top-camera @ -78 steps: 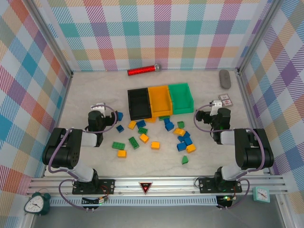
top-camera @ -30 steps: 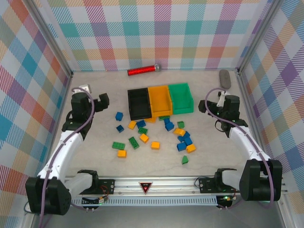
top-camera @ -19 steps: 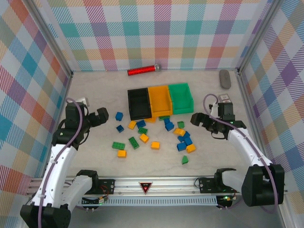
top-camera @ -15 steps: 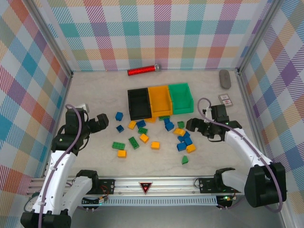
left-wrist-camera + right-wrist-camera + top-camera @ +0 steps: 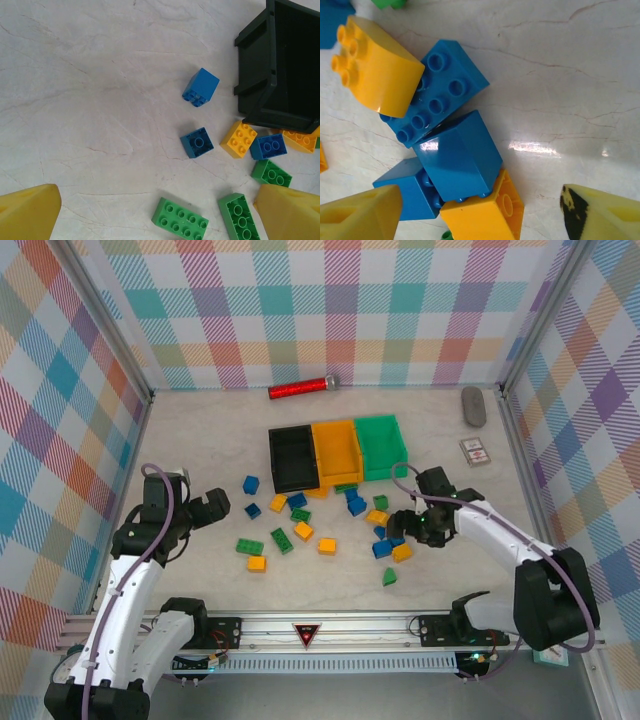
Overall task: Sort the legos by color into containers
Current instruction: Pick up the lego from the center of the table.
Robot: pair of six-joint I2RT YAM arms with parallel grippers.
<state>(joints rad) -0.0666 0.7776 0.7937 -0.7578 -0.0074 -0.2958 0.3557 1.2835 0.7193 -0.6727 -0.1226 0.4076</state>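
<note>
- From the top view, your three containers stand side by side at mid-table: the black bin (image 5: 293, 458), the orange bin (image 5: 335, 450) and the green bin (image 5: 381, 445).
- The legos (image 5: 303, 530) lie scattered on the table (image 5: 200, 430) just in front of the bins.
- The left gripper (image 5: 212, 504) hangs at the left edge of that scatter. The right gripper (image 5: 405, 528) is over the blue and yellow cluster on the right.
- A red cylinder (image 5: 302, 389) lies by the back wall, and a grey oval object (image 5: 473, 405) lies in the back right corner.
- In the left wrist view, your left gripper (image 5: 155, 200) is spread wide, and its yellow fingers (image 5: 27, 212) grasp nothing.
- A light green brick (image 5: 180, 220) lies on the table between them. Beyond it are a tilted blue brick (image 5: 201, 87) and a dark blue brick (image 5: 197, 142), with the corner of the black bin (image 5: 282, 65) to the right.
- In the right wrist view, your right gripper (image 5: 480, 195) is also spread, with its fingers (image 5: 360, 215) on either side of a tight clump.
- That clump is a blue block on its side (image 5: 460, 155) leaning against a flat blue brick (image 5: 437, 90), a rounded yellow brick (image 5: 375, 65) and an orange brick (image 5: 480, 215).
- The pads seem clear of the clump, though the angle makes the height hard to judge.
</note>
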